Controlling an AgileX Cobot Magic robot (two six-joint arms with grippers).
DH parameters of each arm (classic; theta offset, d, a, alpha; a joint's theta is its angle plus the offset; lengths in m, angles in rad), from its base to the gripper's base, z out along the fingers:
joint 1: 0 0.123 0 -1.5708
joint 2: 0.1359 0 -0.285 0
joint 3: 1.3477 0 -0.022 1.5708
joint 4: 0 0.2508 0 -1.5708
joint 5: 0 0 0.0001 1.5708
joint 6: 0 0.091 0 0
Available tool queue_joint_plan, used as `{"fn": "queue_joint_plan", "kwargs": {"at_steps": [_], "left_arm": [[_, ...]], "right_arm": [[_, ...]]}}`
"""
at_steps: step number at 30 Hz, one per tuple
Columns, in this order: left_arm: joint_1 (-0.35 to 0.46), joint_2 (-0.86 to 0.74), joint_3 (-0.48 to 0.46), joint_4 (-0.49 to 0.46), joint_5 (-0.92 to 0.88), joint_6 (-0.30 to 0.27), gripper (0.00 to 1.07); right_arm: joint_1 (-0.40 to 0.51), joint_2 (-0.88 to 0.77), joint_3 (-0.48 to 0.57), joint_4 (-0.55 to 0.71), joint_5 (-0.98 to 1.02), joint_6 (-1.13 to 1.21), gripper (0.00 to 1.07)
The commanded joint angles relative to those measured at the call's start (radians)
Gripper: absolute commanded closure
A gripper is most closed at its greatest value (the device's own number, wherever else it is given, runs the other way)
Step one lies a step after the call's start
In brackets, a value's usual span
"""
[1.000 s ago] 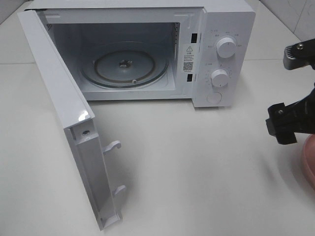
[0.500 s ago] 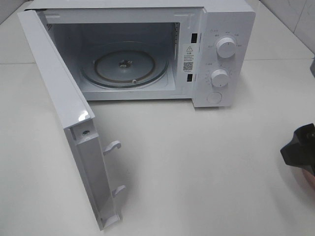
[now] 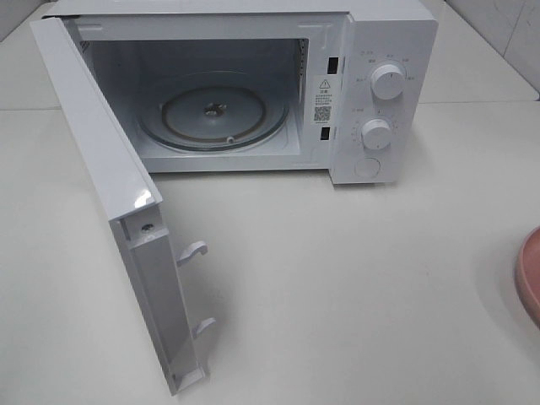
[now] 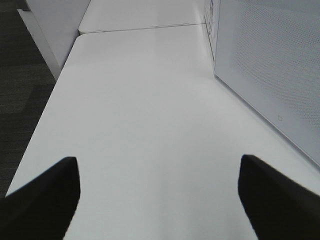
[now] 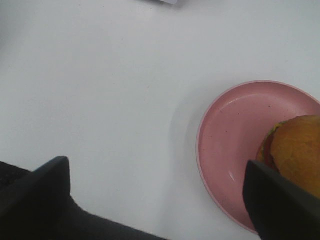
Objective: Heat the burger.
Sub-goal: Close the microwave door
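- I see the burger on my right wrist feed: golden-brown domed bun, green lettuce and red showing at its edge.
- It sits upright, off-centre on a round pink plate.

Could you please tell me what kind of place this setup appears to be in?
Probably a staged kitchen-style test bench: a white microwave with its door open stands on a plain white table, and a burger sits on a pink plate.
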Motion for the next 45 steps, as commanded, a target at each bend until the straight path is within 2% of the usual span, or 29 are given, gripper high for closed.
{"fn": "queue_joint_plan", "kwargs": {"at_steps": [1, 2, 7, 10, 12, 13, 15, 24, 45], "left_arm": [[0.002, -0.019, 0.002, 0.0, -0.002, -0.006, 0.26], [0.002, -0.019, 0.002, 0.0, -0.002, -0.006, 0.26], [0.002, -0.019, 0.002, 0.0, -0.002, -0.006, 0.26], [0.002, -0.019, 0.002, 0.0, -0.002, -0.006, 0.26], [0.002, -0.019, 0.002, 0.0, -0.002, -0.006, 0.26], [0.002, -0.019, 0.002, 0.0, -0.002, -0.006, 0.26], [0.002, -0.019, 0.002, 0.0, -0.002, -0.006, 0.26], [0.002, -0.019, 0.002, 0.0, -0.002, -0.006, 0.26], [0.002, -0.019, 0.002, 0.001, -0.002, -0.006, 0.26]], "right_arm": [[-0.004, -0.078, 0.007, -0.003, 0.051, -0.006, 0.21], [-0.004, -0.138, 0.009, -0.003, 0.083, 0.008, 0.21], [-0.015, -0.237, 0.029, -0.001, 0.103, 0.049, 0.22], [-0.067, -0.297, 0.038, 0.012, 0.089, 0.056, 0.23], [-0.14, -0.354, 0.045, 0.025, 0.077, 0.027, 0.24], [-0.14, -0.354, 0.045, 0.025, 0.077, 0.027, 0.24], [-0.211, -0.419, 0.061, 0.021, 0.046, -0.005, 0.26], [-0.326, -0.517, 0.066, 0.026, 0.038, -0.019, 0.31], [-0.33, -0.517, 0.065, 0.023, 0.038, -0.015, 0.31]]}}
